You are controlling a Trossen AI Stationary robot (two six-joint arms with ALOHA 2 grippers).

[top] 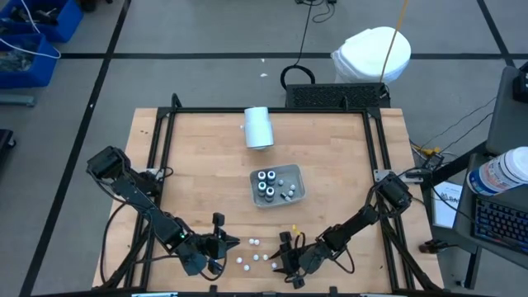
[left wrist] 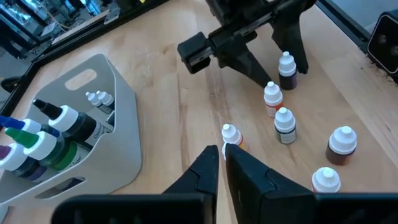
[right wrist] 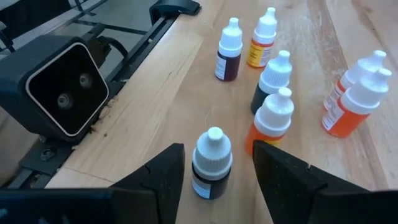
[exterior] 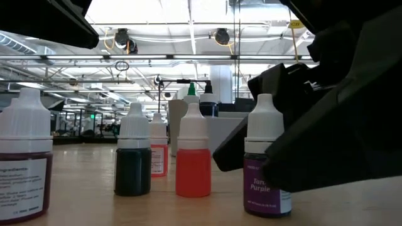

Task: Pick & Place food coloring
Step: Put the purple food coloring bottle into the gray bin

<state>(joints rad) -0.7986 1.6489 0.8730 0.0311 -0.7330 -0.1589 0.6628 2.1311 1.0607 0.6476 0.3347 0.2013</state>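
Straddling a purple bottle [right wrist: 211, 163] with my right tool [right wrist: 216, 168], jaws open either side, nothing gripped. Best to center, close gently below the cap, lift straight. Left tool [left wrist: 222, 163] raised nearby, fingers nearly together, empty. More bottles [top: 255, 242] loose on the tabletop [top: 198, 165]; tray [top: 299, 191] beyond.

Seven loose small bottles [right wrist: 271, 118], four large bottles [top: 266, 177], one tray [top: 299, 188], one white cylinder [top: 258, 128]

Left gripper [left wrist: 222, 152] nearly closed beside a small bottle [left wrist: 231, 135]; grey tray [left wrist: 118, 124] holds dark bottles [left wrist: 68, 124]
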